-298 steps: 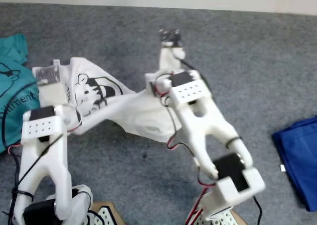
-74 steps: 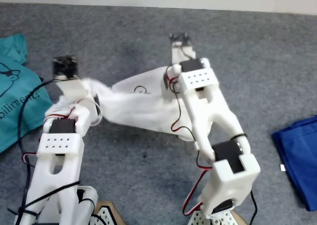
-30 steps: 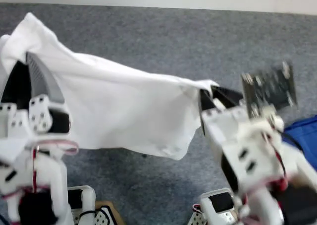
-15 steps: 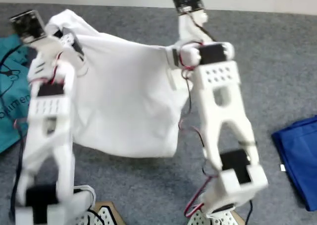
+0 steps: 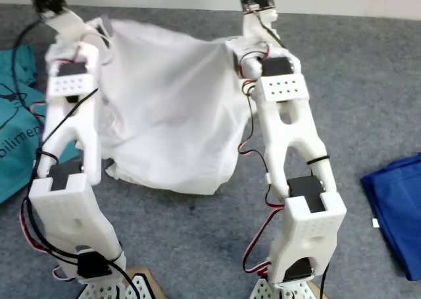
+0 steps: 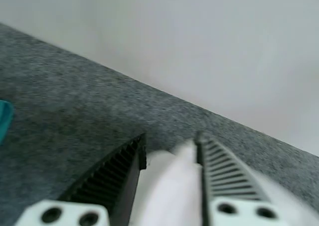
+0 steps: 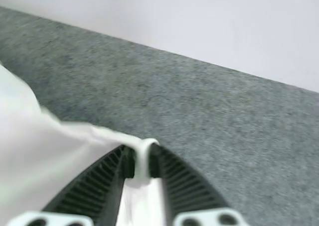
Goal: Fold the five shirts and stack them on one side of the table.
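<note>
R end effector grips 1 white shirt; teal shirt, blue shirt: 1 ea.

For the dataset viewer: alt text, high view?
Right gripper pinches a white cloth shirt, spread over the grey table. A teal shirt lies by the left arm, a blue shirt by the right.

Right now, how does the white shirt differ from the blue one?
The white shirt is held at its far edge by the right gripper, spread out; the blue shirt lies untouched. The white shirt is central; the blue shirt sits off at the right edge. Both are over the grey table.
</note>
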Robot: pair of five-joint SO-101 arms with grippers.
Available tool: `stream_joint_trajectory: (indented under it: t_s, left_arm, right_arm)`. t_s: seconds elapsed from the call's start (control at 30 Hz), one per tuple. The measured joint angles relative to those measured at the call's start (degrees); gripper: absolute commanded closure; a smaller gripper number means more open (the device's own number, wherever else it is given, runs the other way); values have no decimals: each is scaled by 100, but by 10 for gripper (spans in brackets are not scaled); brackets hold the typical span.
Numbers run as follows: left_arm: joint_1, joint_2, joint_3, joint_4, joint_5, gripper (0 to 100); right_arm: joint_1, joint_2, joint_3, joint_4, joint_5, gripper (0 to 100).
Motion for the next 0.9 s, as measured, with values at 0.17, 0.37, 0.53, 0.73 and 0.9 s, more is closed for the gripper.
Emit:
stream_joint_trajectory:
  t_s: [0.17,0.37,0.53,0.73,0.9]
  left_arm:
    - [-53,0,-668,1046,0,675]
    - [-53,0,-1073,2409,0,675]
    - [-44,-167,-1363,3886,0,771]
    - [79,-1626,-1363,5442,0,940]
    - [114,-3007,-492,5890,-255,941]
  right_arm:
    - [18,0,-185,422,0,836]
    - [18,-211,-870,1705,0,836]
    - [-18,-923,-1134,3059,0,836]
    - [-360,-1908,-1152,4193,0,836]
    - [-396,-2479,-1152,4949,-255,836]
